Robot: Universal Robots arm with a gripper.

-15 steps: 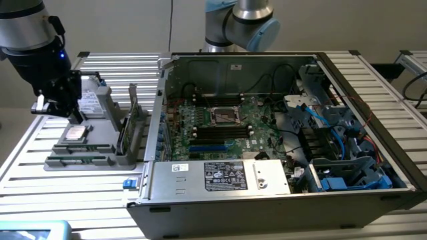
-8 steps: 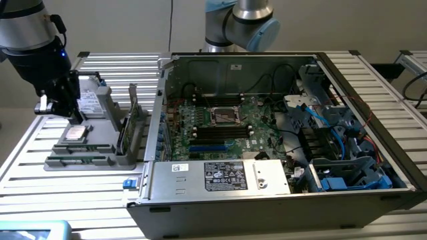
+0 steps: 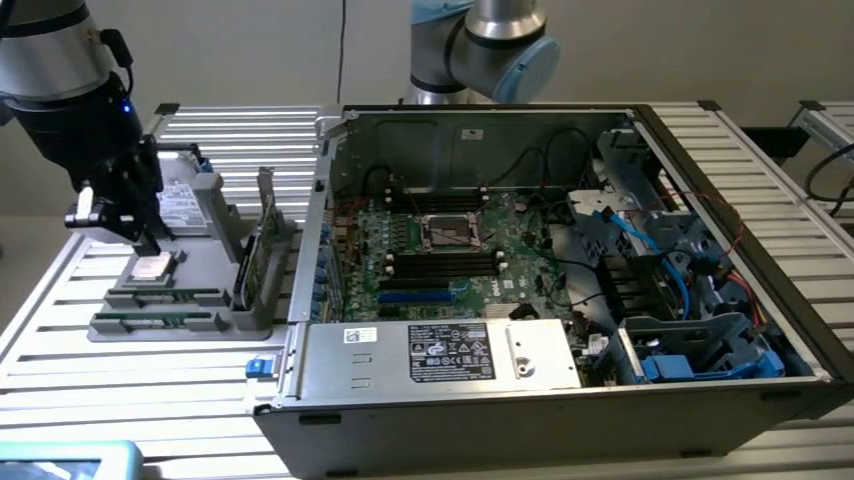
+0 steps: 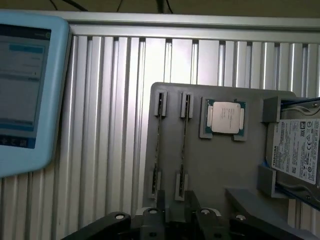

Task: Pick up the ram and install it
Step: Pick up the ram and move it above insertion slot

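Note:
Two ram sticks lie in slots of a grey holder tray [image 3: 200, 250] at the exterior view's left: one ram stick [image 3: 167, 297] behind, another [image 3: 158, 321] in front. In the wrist view they show edge-on, one ram stick [image 4: 159, 145] beside the other [image 4: 184, 145]. My gripper [image 3: 143, 243] hangs well above the tray, over the ram sticks. In the wrist view my gripper [image 4: 176, 212] is open with nothing between its fingers, close to the near end of one stick.
The tray also carries a CPU chip [image 4: 225, 117], a silver hard drive [image 4: 295, 155] and an upright green expansion card [image 3: 267, 240]. An open computer case [image 3: 400, 400] with its motherboard [image 3: 441, 250] fills the exterior view's right. A light-blue tablet [image 4: 25, 90] lies beside the tray.

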